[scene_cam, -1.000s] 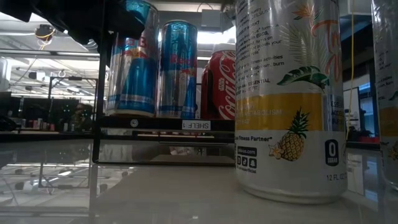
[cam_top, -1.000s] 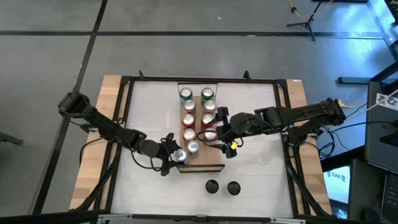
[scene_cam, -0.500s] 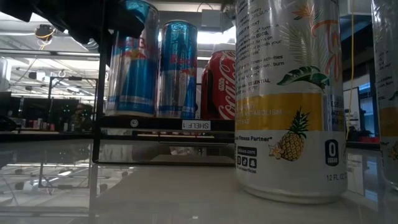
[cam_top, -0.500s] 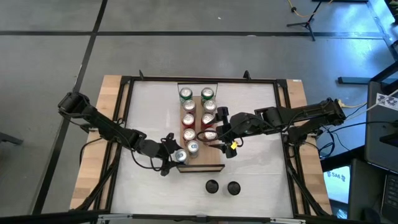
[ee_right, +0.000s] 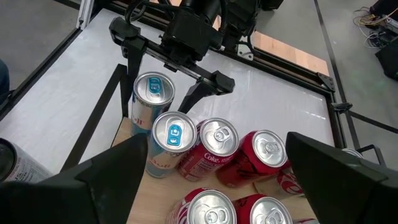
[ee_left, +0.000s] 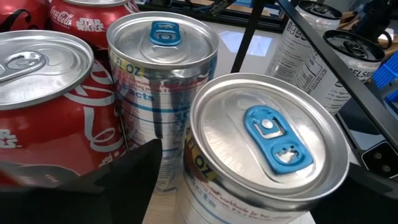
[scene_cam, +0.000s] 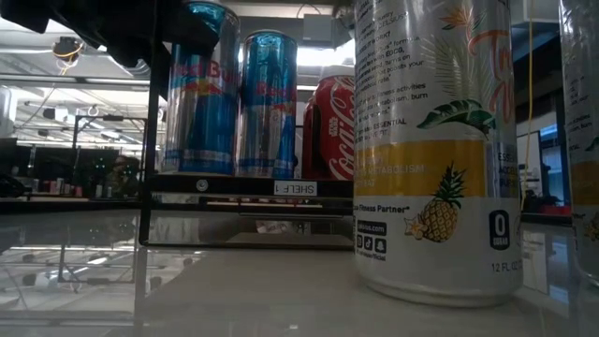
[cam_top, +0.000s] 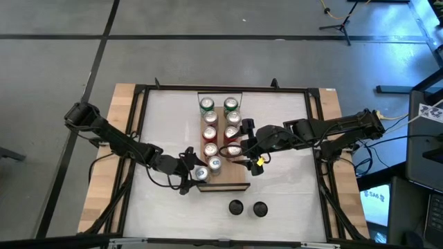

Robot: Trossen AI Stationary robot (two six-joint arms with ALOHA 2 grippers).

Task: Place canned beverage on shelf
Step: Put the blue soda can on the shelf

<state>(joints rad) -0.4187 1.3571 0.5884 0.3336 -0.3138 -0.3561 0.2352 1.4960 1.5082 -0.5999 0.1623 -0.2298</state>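
White tabletop, shelf mid-table; blue-tab can stands on its near end between left gripper's spread fingers, ungripped; right gripper open nearby. Can looks rigid, slick, tippy; grasp mid-wall

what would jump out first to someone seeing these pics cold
The two rows of cans packed on the shelf at mid-table catch the eye first. At its near left corner the left gripper straddles a blue-tabbed can, fingers apart on either side of it, while the right gripper hovers open at the shelf's right edge. Two dark-topped cans stand on the white tabletop in front of the shelf.
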